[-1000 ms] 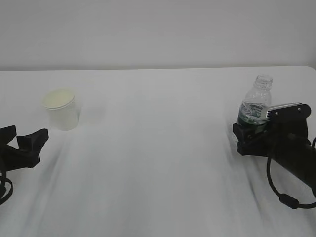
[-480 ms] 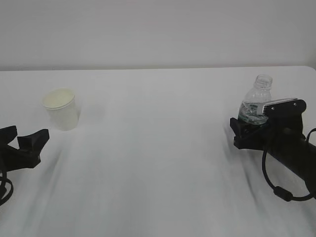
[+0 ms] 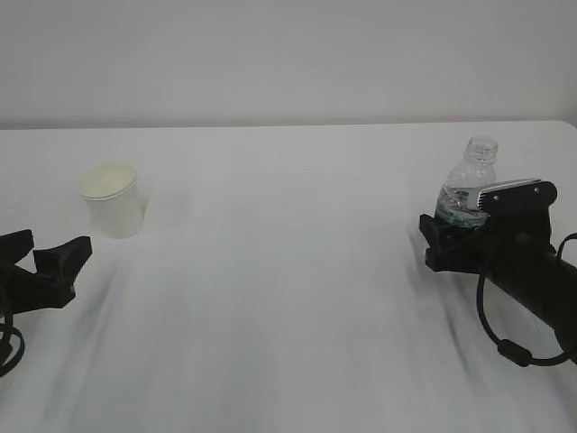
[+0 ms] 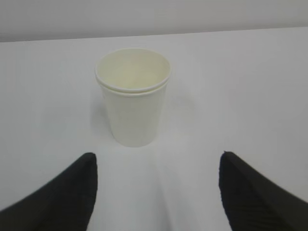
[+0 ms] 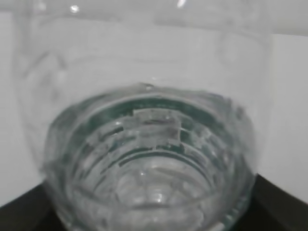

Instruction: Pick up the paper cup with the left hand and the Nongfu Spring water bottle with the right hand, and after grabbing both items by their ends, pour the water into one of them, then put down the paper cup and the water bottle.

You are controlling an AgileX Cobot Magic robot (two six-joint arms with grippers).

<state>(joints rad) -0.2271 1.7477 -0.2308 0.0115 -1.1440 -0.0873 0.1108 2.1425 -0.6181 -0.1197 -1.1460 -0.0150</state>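
Left hand (image 3: 54, 262): jaws spread, empty, facing upright paper cup (image 4: 133, 96) just ahead.
Right hand (image 3: 451, 242): jaws bracketing Nongfu Spring water bottle (image 3: 467, 194); grip unconfirmed.

A lab-like test bench: bare white table (image 3: 288, 298) against a plain white wall (image 3: 288, 54).

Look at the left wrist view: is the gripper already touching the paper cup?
No, the paper cup stands apart from both fingers of the left gripper.

The paper cup (image 4: 133, 98) is matt white, the Nongfu Spring water bottle (image 3: 468, 188) clear glossy ribbed plastic, the bench (image 3: 288, 298) smooth matt white.
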